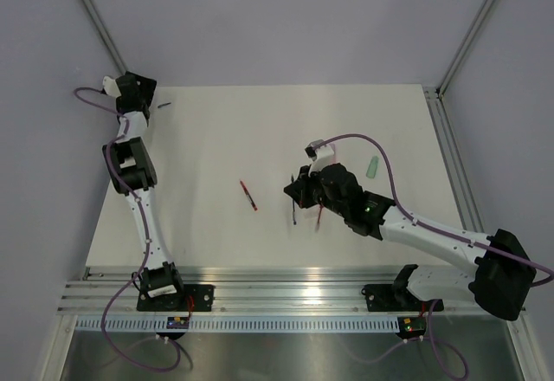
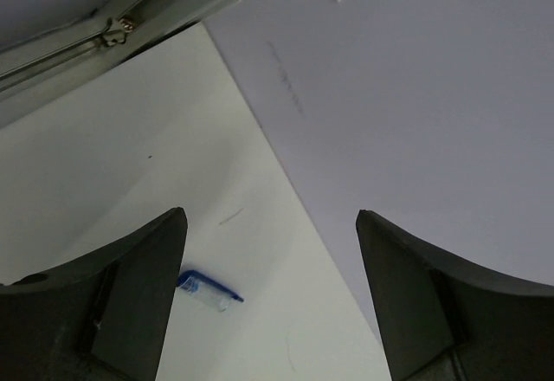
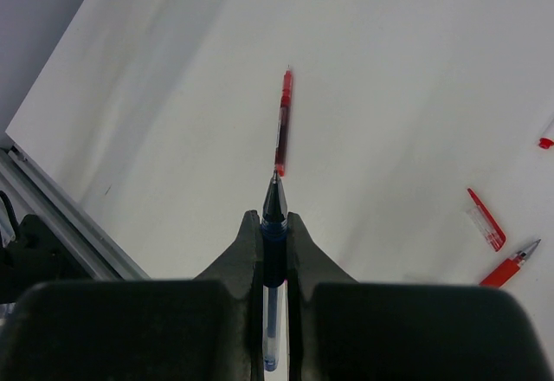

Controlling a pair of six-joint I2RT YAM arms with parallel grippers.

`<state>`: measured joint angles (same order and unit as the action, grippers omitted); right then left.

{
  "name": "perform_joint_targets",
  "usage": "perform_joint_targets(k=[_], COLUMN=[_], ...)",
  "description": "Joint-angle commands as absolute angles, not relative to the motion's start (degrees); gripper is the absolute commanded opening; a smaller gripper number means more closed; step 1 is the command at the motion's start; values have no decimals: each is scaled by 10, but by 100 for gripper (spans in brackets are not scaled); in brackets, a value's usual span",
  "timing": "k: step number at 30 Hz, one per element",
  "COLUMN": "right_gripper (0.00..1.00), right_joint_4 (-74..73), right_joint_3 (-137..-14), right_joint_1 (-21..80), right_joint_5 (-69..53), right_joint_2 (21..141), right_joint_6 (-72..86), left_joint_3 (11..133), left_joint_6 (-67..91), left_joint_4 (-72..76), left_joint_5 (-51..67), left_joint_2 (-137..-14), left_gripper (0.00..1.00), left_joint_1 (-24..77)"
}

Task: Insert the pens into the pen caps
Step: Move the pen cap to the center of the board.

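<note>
My right gripper [image 3: 274, 221] is shut on a blue pen [image 3: 274, 199], whose dark tip pokes out ahead of the fingers. In the top view this gripper [image 1: 296, 194] hovers at mid-table. Beyond the tip a red pen [image 3: 283, 121] lies on the table [image 1: 248, 195]. To the right lie a red pen cap [image 3: 485, 219] and another red pen [image 3: 511, 265]. My left gripper [image 2: 270, 225] stands open over the table's far left corner [image 1: 141, 93], holding nothing. A blue pen cap [image 2: 208, 290] with a clear body lies below it, close to the left finger [image 2: 143, 294].
A pale green object [image 1: 372, 167] lies at the right of the table. A small red piece [image 3: 545, 142] shows at the right wrist view's edge. Grey walls and a metal frame post [image 2: 104, 35] close in the far left corner. The table's back edge [image 2: 260, 130] runs near the left gripper.
</note>
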<state>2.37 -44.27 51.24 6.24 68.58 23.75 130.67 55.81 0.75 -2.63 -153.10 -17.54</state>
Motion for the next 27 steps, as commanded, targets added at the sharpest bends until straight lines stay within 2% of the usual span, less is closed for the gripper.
perform_joint_targets(k=[1, 27], right_gripper=[0, 0], right_joint_4=[47, 67], right_joint_3=[-468, -474], right_joint_1=[505, 499], right_joint_5=[47, 20], right_joint_2=[699, 718], right_joint_6=[232, 236], left_joint_3=[1366, 1397], left_joint_6=[603, 679], left_joint_4=[65, 117], left_joint_5=[-6, 75], left_joint_2=[-1570, -1639], left_gripper=[83, 86], left_joint_1=[-179, -182])
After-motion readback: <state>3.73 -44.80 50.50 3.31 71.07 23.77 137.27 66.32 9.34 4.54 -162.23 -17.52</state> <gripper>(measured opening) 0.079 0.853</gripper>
